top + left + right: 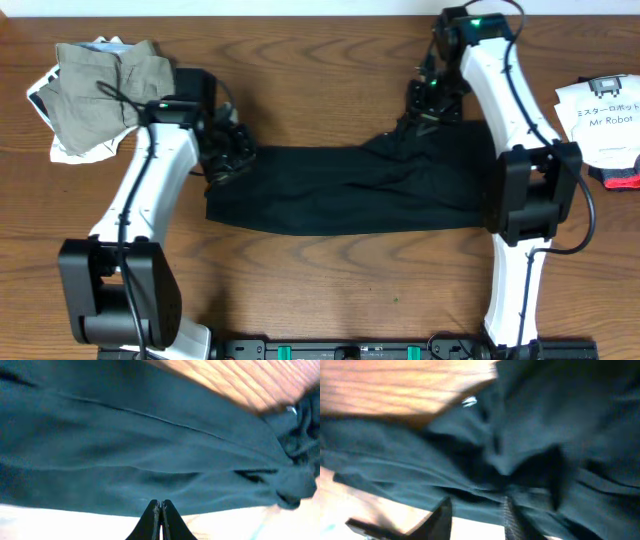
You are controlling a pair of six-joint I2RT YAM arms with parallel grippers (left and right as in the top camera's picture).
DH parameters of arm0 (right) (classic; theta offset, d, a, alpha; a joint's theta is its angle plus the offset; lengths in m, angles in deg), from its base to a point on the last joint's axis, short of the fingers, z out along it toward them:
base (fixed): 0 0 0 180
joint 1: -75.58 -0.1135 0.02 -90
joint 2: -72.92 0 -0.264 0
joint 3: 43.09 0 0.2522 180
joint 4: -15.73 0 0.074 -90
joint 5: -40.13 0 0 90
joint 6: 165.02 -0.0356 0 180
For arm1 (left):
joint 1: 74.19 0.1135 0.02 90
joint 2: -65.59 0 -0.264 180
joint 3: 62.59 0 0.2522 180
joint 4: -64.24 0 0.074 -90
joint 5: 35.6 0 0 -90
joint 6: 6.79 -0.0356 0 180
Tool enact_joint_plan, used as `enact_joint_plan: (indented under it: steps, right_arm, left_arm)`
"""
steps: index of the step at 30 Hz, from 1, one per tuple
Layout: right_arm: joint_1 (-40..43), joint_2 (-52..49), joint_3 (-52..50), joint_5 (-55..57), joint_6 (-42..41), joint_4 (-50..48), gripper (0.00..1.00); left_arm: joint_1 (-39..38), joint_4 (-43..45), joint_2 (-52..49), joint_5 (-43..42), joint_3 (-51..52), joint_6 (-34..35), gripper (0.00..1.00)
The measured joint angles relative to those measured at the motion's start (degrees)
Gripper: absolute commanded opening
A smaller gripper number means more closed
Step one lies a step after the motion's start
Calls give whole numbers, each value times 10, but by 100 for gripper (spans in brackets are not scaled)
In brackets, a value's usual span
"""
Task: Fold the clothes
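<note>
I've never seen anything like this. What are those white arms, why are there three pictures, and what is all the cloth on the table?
The white things are two robot arms, each ending in a two-finger pincer called a gripper. The top picture comes from a camera fixed above the wooden table. The other two come from small cameras on each arm's wrist, so they look along the fingers from close up.

In the middle lies a black shirt, folded into a long band. The left gripper has its fingers pressed together at the shirt's left end; whether cloth is pinched between them I cannot tell. The right gripper sits at the shirt's far edge, right of the middle, fingers apart, with fabric bunched in front.

At the far left lies a khaki-grey garment on something white. At the right edge is a white printed garment.
</note>
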Motion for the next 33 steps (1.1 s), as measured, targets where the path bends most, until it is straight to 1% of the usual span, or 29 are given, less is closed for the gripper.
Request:
enact_joint_plan:
  steps: [2,4,5,9,12,18,23,27,33]
  right_arm:
    - [-14,0,0,-5,3,-10,13]
    - [-28,0,0,-10,8,-28,4]
    - [-33,0,-2,-12,9,-37,1]
    - [-50,0,-23,-34,9,-70,1]
    - [-56,0,-59,-47,10,-103,1]
    - [-80,0,-142,-72,10,-157,1]
    - [-97,0,-169,-75,10,-165,1]
    - [-97,0,-174,-56,10,-159,1]
    - [-94,0,-176,-20,10,-158,3]
  left_arm:
    - [-14,12,0,-3,0,-4,6]
    - [-26,24,0,-6,0,-6,6]
    - [-30,30,0,-6,0,-6,6]
    - [-40,55,-5,-7,1,-10,6]
    - [-49,90,-19,-8,1,-14,6]
    - [-84,143,-79,-11,1,-14,6]
    - [-99,142,-136,-13,1,-9,6]
    - [-100,140,-175,-12,1,-4,6]
    - [-100,137,-183,-3,1,-3,6]
